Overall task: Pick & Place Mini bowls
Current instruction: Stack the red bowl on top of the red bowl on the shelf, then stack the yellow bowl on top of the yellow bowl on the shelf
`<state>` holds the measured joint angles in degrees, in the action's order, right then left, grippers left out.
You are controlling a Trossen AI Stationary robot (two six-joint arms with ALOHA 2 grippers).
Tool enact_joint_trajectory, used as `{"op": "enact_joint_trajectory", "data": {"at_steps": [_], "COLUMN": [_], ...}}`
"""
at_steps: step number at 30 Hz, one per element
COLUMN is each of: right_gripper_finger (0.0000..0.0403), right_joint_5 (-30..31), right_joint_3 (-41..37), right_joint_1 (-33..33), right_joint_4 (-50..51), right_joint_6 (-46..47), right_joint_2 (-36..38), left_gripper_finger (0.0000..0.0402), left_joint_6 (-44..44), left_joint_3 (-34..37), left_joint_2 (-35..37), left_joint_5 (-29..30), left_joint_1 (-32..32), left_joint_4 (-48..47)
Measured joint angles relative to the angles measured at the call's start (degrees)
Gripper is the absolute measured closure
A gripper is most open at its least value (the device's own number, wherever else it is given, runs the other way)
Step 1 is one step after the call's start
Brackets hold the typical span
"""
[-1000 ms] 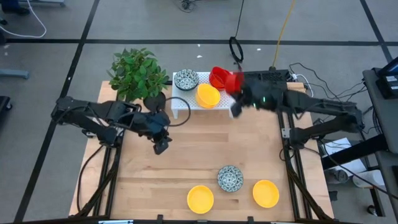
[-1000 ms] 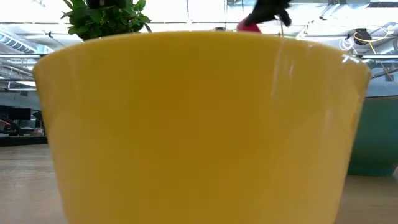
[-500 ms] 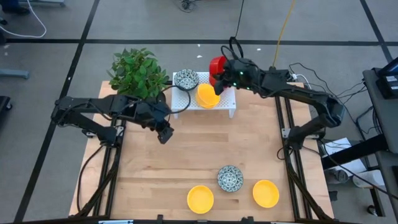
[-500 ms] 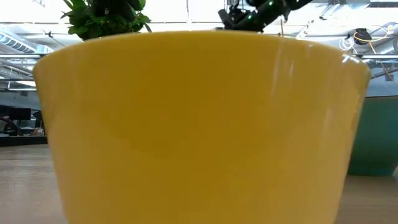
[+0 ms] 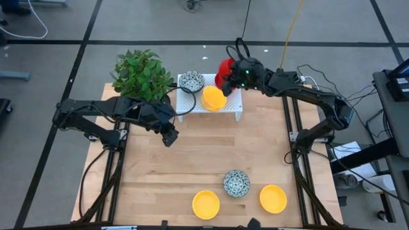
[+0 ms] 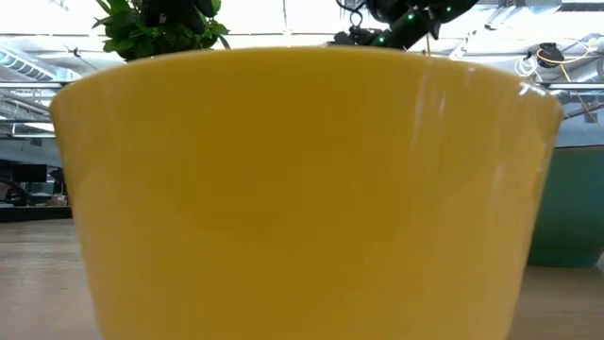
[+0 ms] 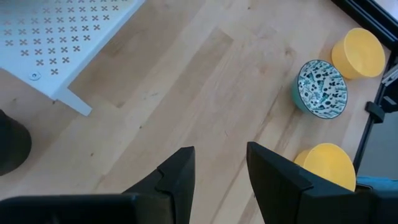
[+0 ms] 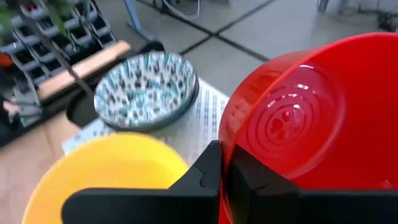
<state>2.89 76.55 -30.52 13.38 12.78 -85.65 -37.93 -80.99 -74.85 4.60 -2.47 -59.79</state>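
Observation:
My right gripper (image 5: 232,76) is shut on a glossy red mini bowl (image 5: 223,68) over the far right corner of the white rack (image 5: 231,105). A speckled bowl (image 5: 191,81) and a yellow bowl (image 5: 214,98) sit on the rack; the right wrist view shows both, speckled bowl (image 8: 146,90) and yellow bowl (image 8: 106,177). Near the table's near edge stand a yellow bowl (image 5: 206,203), a speckled bowl (image 5: 236,183) and another yellow bowl (image 5: 273,198). My left gripper (image 5: 169,135) hangs open over bare table left of centre, its fingers (image 7: 180,177) apart. My right gripper pinches the red bowl's rim (image 8: 231,140) between its two fingers, one inside the bowl and one outside. The bowl (image 8: 311,112) is tilted, its hollow turned toward the wrist camera. Whether its base rests on the rack, I cannot tell.
A green plant (image 5: 142,75) in a black pot (image 7: 9,146) stands at the far left beside the rack. In the low view one yellow bowl (image 6: 302,189) fills nearly the whole picture, with a teal bowl wall (image 6: 571,208) at its right. The wood (image 5: 211,150) between the rack and the near bowls is bare.
My right gripper has carried the red bowl from the rack's right end toward the table's far edge and left, to the rack's far right corner, and has then stayed there. My left gripper has shifted a little toward the far edge.

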Motion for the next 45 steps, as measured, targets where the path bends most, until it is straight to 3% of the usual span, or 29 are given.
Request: {"op": "enact_joint_trajectory", "data": {"at_steps": [20, 27, 32, 45], "right_gripper_finger": [0.0403, 0.0385, 0.0363, 0.0258], "right_joint_5": [-0.04, -0.02, -0.02, -0.01], "right_joint_3": [0.0, 0.0, 0.0, 0.0], "right_joint_1": [0.39, 0.39, 0.39, 2.29], "right_joint_4": [5.25, 4.89, 4.48, -3.76], "right_joint_6": [-0.46, -1.58, -2.06, -10.15], "right_joint_2": [-0.61, -0.61, -0.61, -0.61], "left_gripper_finger": [0.0254, 0.0254, 0.0254, 0.0254], "left_joint_6": [-3.08, -3.06, -3.06, -3.02], "left_joint_3": [0.0, 0.0, 0.0, 0.0], "left_joint_2": [0.0, 0.0, 0.0, 0.0], "left_joint_5": [0.0, 0.0, 0.0, 0.0], "left_joint_1": [-0.01, -0.01, -0.01, -0.01], "left_joint_4": [0.02, 0.02, 0.02, 0.0]}}
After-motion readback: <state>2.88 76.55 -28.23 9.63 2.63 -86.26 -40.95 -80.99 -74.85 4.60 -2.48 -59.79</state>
